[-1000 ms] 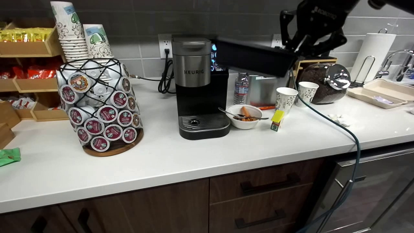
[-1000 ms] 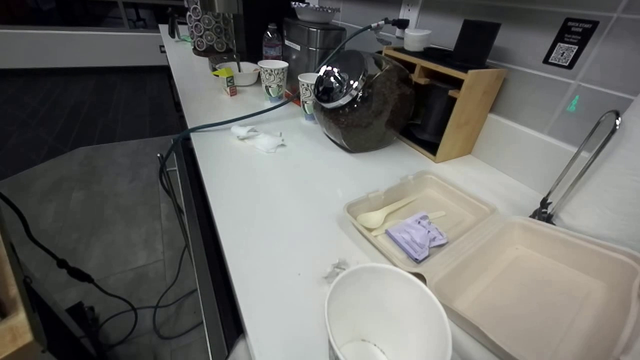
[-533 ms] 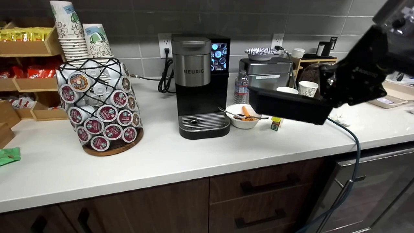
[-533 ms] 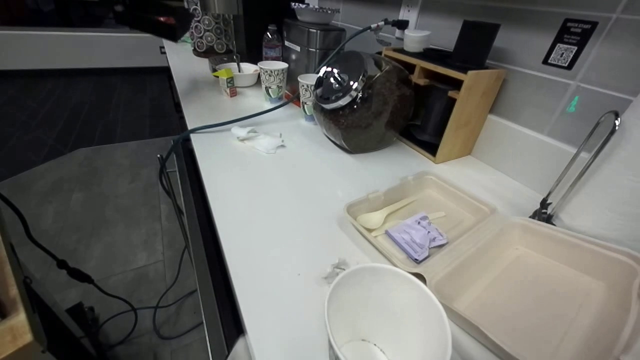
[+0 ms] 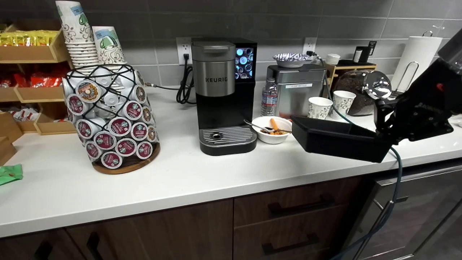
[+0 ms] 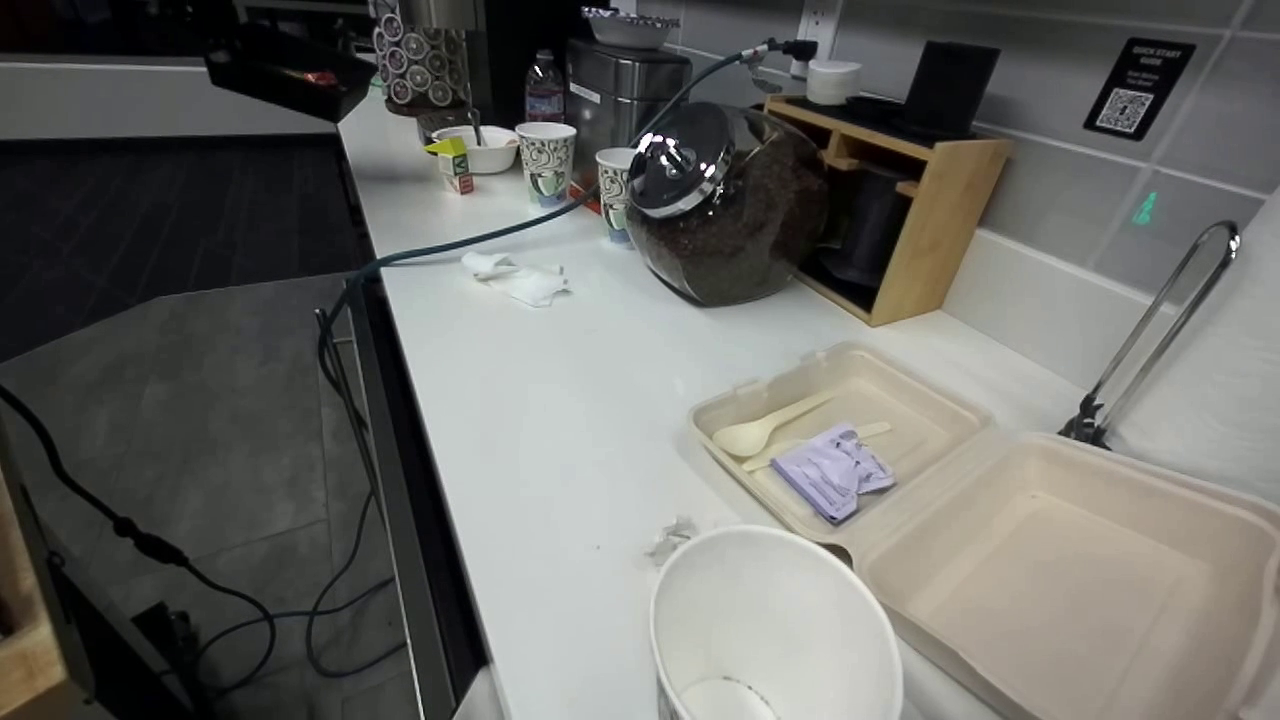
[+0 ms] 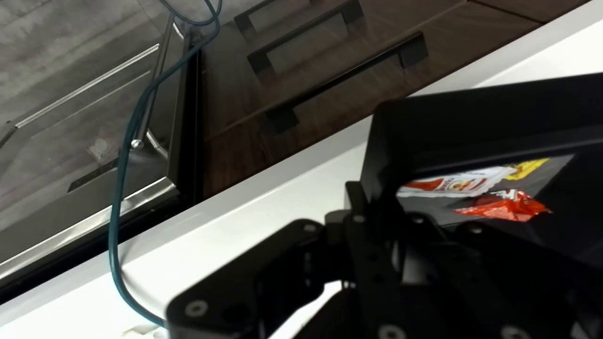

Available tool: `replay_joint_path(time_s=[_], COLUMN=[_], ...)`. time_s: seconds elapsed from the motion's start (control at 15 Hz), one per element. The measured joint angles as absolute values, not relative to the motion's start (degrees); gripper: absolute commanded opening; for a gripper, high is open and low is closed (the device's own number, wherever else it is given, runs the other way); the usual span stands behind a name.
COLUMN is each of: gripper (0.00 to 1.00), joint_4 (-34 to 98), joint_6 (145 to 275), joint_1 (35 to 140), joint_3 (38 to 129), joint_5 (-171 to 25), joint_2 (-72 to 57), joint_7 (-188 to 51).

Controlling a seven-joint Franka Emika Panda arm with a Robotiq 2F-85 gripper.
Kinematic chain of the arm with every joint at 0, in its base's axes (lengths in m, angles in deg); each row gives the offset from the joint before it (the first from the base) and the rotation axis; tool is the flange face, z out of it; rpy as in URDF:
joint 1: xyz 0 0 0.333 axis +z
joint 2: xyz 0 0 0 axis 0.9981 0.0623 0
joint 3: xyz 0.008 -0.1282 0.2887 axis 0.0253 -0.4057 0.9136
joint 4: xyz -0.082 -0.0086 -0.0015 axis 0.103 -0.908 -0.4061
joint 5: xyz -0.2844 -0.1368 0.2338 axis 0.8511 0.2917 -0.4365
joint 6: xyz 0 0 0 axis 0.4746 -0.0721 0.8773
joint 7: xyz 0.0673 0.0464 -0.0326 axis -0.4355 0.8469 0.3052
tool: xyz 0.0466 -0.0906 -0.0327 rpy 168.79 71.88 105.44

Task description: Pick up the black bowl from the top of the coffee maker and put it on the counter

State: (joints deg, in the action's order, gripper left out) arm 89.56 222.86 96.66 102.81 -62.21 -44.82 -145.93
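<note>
The black bowl point(image 5: 335, 142) hangs in the air, right of the small white bowl, in an exterior view. In another exterior view the black bowl point(image 6: 290, 85) is at the upper left, with red bits inside. My gripper point(image 5: 384, 128) is shut on its right-hand wall. In the wrist view my gripper point(image 7: 377, 202) pinches the wall near a corner of the black bowl point(image 7: 490, 117); red, white and yellow packets lie inside. The coffee maker point(image 5: 216, 79) stands left, apart from the bowl, its top bare. The counter point(image 5: 180, 180) also shows in the wrist view point(image 7: 282, 207).
A white bowl point(image 5: 269, 138) with carrots and spoons, a small block point(image 5: 307, 139) and paper cups point(image 5: 319, 107) stand near the black bowl. A blue-green cable point(image 5: 397, 162) runs over the counter edge. A coffee-pod rack point(image 5: 115, 126) stands left. An open takeout box point(image 6: 850, 440) lies farther along.
My gripper and the black bowl have come down and to the right, from upper-right of the coffee maker to low over the counter. The bowl has come into one of the exterior views.
</note>
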Motion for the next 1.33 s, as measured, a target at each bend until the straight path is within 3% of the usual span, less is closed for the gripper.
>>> replay_joint_path(time_s=[0.47,0.53,0.67,0.73,1.33], gripper=[0.02,0.09,0.09,0.02,0.02], joint_4=[85.71,84.84,83.12,82.44,80.95], joint_6=[222.28,222.29,222.41,222.41,226.59], joint_1=[87.76,86.94,86.10,85.92,83.38], joint_3=[115.71,116.45,116.96,117.02,115.88], joint_5=[-36.26,-33.36,-30.82,-30.48,-21.86], joint_2=[-36.24,-35.37,-33.38,-32.46,-28.22], joint_7=[-156.39,-158.86,-162.09,-162.54,-162.35])
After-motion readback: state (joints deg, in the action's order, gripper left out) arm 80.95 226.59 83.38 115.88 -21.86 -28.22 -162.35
